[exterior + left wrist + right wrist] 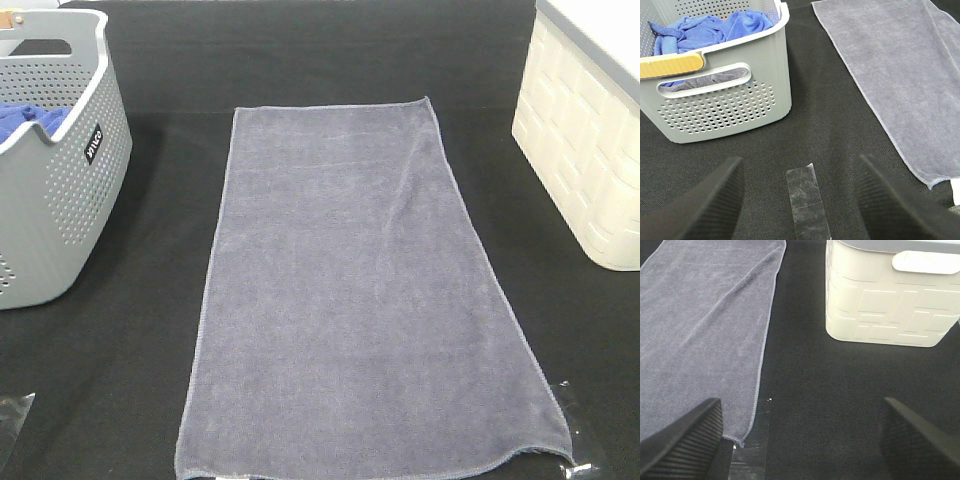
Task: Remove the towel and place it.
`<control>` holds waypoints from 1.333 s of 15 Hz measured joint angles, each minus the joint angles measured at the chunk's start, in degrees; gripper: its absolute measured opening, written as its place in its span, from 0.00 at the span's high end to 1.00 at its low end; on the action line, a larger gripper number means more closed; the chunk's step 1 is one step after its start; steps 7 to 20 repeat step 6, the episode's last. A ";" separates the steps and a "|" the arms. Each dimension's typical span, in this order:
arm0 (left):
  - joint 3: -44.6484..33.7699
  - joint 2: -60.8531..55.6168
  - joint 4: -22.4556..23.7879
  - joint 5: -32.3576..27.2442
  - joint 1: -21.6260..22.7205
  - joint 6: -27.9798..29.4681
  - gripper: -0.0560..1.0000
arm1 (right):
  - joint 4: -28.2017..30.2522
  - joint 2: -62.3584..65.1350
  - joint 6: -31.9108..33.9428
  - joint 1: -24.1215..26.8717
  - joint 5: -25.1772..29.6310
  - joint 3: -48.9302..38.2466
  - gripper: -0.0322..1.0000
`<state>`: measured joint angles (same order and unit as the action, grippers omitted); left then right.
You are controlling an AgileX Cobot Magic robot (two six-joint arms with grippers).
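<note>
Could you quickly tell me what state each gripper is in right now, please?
Left gripper: open, holding nothing, above the black table.
Right gripper: open, holding nothing, beside the towel.

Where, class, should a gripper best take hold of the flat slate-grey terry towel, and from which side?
Probably pinch the slate-grey terry towel from above at a near corner by the hem: it lies flat on the black table, offering no raised fold, and its near corners sit closest to both open grippers.

Grey basket (55,170) — cream bin (590,150)
</note>
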<state>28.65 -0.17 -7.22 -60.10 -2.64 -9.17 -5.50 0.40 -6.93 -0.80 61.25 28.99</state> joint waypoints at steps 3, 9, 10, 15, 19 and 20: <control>0.00 0.00 0.00 0.00 0.00 0.00 0.36 | 0.00 0.00 0.00 0.00 0.00 0.00 0.20; 0.00 0.00 0.00 0.00 0.00 0.00 0.36 | 0.00 0.00 0.00 0.00 0.00 0.00 0.20; 0.00 0.00 0.00 0.00 0.00 0.00 0.36 | 0.00 0.00 0.00 0.00 0.00 0.00 0.20; 0.00 0.00 0.00 0.00 0.00 0.00 0.36 | 0.00 0.00 0.00 0.00 0.00 0.00 0.20; 0.00 0.00 0.00 0.00 0.00 0.00 0.36 | 0.00 0.00 0.00 0.00 0.00 0.00 0.20; 0.00 0.00 0.00 0.00 0.00 0.00 0.36 | 0.00 0.00 0.00 0.00 0.00 0.00 0.20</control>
